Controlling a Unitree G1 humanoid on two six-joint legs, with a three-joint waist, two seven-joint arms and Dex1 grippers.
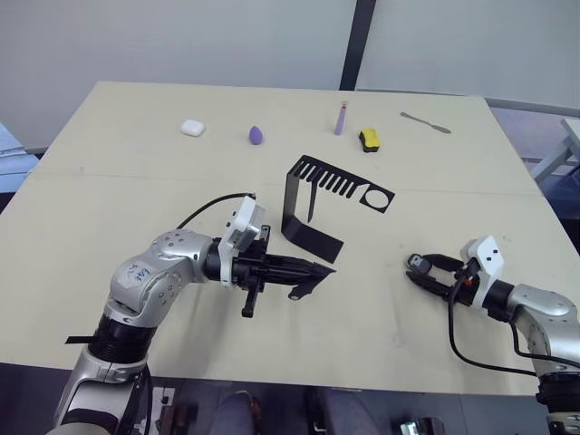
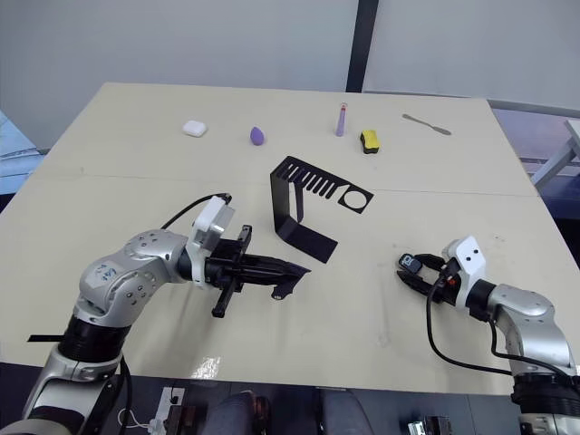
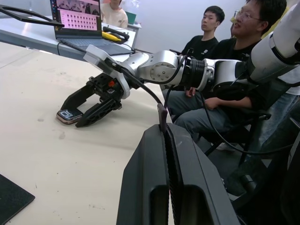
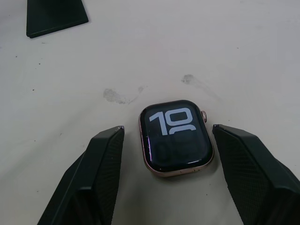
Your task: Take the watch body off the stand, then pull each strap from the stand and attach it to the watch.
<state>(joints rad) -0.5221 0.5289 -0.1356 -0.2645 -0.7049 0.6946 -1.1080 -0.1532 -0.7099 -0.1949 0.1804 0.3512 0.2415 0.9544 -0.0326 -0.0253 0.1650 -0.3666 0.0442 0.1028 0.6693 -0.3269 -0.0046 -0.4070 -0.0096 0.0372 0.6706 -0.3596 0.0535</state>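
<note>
Bright, even overhead light; soft short shadows on the bench (image 1: 109, 208). Nearest parts of the left gripper's fingers (image 3: 187, 187) blur slightly.

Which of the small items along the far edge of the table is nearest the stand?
The yellow-and-black block, just beyond the stand. The purple egg, white case, purple tube and metal utensil lie farther off.

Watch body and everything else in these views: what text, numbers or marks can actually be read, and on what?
"10": white digits on the watch body screen, lying on the table between the open right pincer fingers; a second row beneath is cut off, unreadable.
Blue scribble on the left arm's grey shell: unreadable.
Laptop screen behind the table: too small to read.
</note>
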